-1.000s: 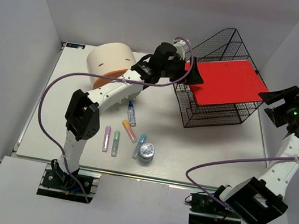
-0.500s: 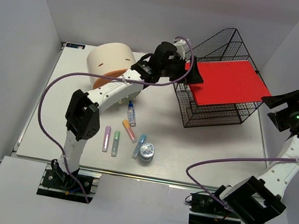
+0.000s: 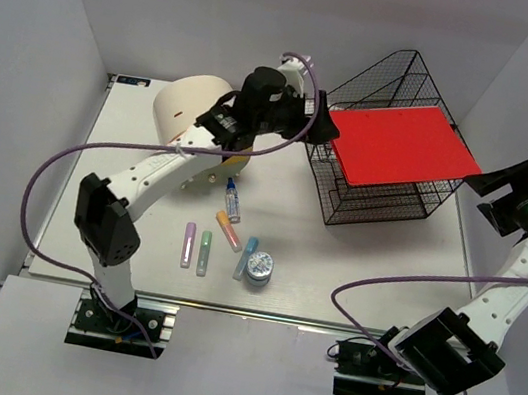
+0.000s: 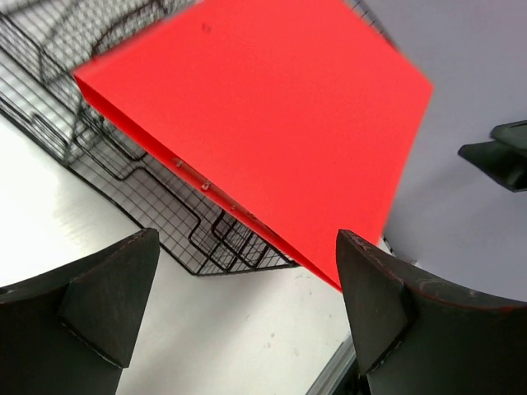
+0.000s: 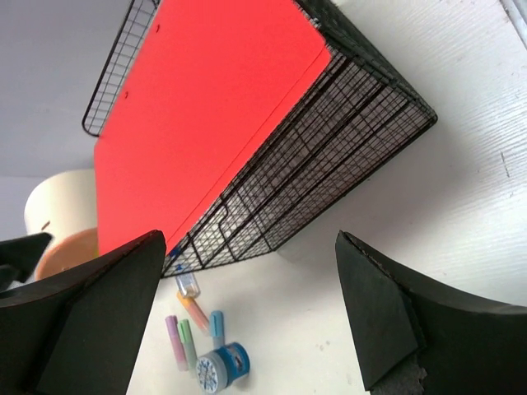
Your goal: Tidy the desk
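Note:
The white desk (image 3: 364, 265) carries a black wire basket (image 3: 386, 193) at the back right. A red folder (image 3: 405, 145) lies flat on top of the basket. My left gripper (image 3: 324, 127) is open and empty, just off the folder's left edge. In the left wrist view the folder (image 4: 263, 123) and basket (image 4: 123, 164) lie ahead of the open gripper (image 4: 247, 309). My right gripper (image 3: 488, 192) is open and empty, raised right of the basket. The right wrist view shows the folder (image 5: 206, 107) on the basket (image 5: 329, 164) beyond the gripper (image 5: 247, 321).
A cream-and-orange round drawer box (image 3: 192, 110) stands at the back left. On the desk's front middle lie a small bottle (image 3: 232, 199), several markers (image 3: 205, 249) and a blue round item (image 3: 259, 268). Grey walls enclose the desk.
My left gripper has drawn back to the left from the folder's edge, and its elbow has swung left. My right gripper has shifted slightly to the right. The folder has not moved.

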Action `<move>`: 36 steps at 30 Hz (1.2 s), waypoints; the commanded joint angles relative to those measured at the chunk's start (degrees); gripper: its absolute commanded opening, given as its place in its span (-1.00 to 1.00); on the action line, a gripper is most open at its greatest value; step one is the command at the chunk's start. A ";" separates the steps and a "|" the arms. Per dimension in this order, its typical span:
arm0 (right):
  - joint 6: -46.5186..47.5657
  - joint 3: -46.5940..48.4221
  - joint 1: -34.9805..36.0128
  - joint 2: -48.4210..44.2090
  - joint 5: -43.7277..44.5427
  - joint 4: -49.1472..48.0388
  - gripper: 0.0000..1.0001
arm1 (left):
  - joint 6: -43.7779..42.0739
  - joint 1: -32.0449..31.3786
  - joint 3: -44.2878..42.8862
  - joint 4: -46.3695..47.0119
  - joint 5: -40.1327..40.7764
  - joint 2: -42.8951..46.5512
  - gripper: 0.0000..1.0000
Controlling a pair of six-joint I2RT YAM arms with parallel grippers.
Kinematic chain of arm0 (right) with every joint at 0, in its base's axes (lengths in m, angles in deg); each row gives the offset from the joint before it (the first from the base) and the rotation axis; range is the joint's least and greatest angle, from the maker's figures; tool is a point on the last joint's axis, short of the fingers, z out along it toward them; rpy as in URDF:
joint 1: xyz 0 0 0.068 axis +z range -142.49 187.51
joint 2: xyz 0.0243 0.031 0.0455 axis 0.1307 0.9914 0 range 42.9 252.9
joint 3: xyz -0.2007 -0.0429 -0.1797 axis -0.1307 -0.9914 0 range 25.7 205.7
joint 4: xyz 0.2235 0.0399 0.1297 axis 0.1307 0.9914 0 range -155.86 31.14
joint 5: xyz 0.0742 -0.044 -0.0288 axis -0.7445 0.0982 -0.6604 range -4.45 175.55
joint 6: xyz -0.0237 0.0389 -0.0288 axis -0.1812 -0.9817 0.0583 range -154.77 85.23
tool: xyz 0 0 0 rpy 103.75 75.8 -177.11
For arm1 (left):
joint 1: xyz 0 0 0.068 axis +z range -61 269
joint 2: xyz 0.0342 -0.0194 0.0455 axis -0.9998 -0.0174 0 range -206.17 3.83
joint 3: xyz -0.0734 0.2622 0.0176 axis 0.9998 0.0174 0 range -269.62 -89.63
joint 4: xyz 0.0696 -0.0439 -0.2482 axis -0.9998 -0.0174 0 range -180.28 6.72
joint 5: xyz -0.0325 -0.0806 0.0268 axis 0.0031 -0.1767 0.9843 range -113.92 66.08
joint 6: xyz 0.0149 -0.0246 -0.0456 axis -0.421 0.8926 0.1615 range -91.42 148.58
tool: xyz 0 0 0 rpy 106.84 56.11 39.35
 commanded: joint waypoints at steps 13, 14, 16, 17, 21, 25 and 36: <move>26.38 11.33 -0.95 -3.41 -36.98 4.36 0.37 | -8.47 0.13 25.80 -4.48 11.39 42.53 0.96; 25.94 10.55 -0.77 -4.90 -39.87 2.25 0.26 | -7.77 0.13 27.64 -4.92 11.57 44.99 0.95; 24.19 10.11 -0.51 -6.49 -41.65 -3.44 -0.10 | -7.06 0.13 32.20 -6.32 11.57 49.39 0.87; 22.61 9.67 -0.25 -8.06 -42.62 -6.27 -0.29 | -6.19 0.13 33.54 -6.68 13.48 53.15 0.83; 13.47 7.65 0.63 -10.98 -43.42 -18.93 -0.91 | -3.99 0.13 39.34 -8.44 13.50 60.03 0.20; 6.87 7.29 4.14 -10.98 -41.84 -25.98 -1.00 | -1.09 0.13 45.14 -6.34 13.16 62.77 -0.56; 17.71 10.27 25.32 -3.34 -26.91 -15.49 -0.30 | 3.22 0.13 46.91 -6.42 16.30 58.46 0.32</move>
